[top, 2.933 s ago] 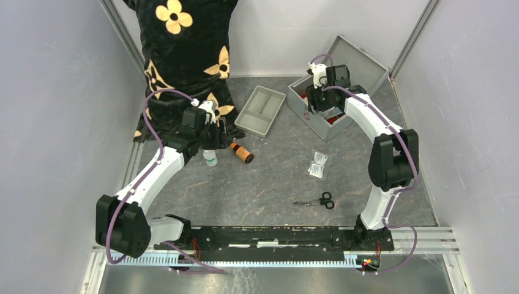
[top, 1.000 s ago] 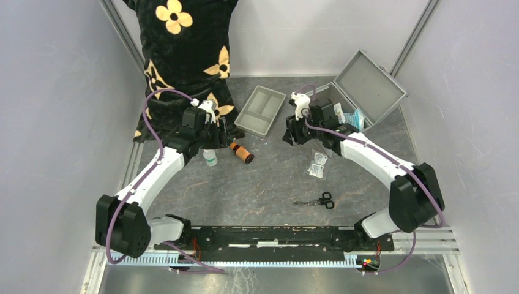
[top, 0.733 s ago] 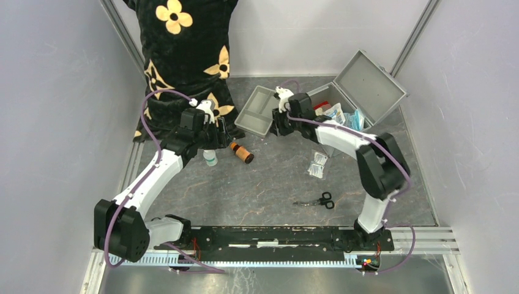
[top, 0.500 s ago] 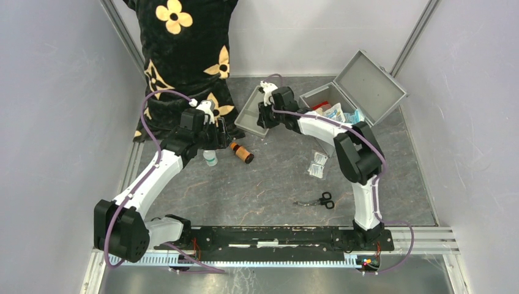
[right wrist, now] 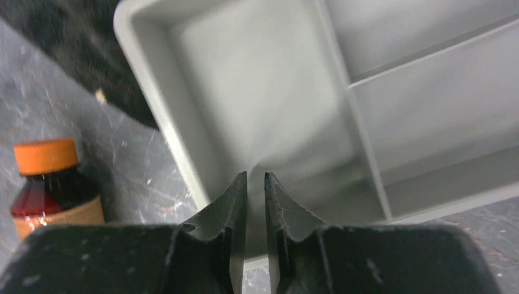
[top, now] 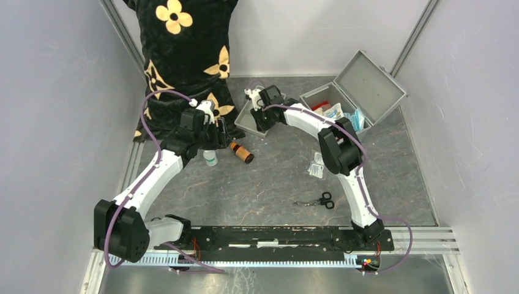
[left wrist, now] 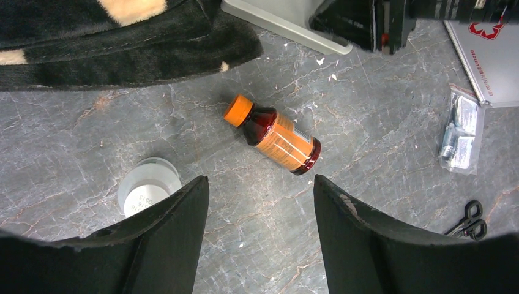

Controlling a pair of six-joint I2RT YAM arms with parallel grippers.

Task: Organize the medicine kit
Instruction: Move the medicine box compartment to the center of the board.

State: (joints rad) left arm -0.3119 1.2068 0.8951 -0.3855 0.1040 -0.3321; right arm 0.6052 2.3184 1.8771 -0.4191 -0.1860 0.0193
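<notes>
The medicine kit is sitting at the counter's far right. Its long axis is running diagonally from far-left to near-right, and its lid is leaning open towards the far right. The right end effector is poised over the grey tray, its fingers nearly together; whether they are pinching the tray's wall, I cannot tell. The left end effector is gaping wide and empty above an amber bottle.

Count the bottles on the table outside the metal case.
2. An amber bottle with an orange cap lies on its side; a white bottle stands upright just left of it. More may be hidden inside the open metal case.
</notes>
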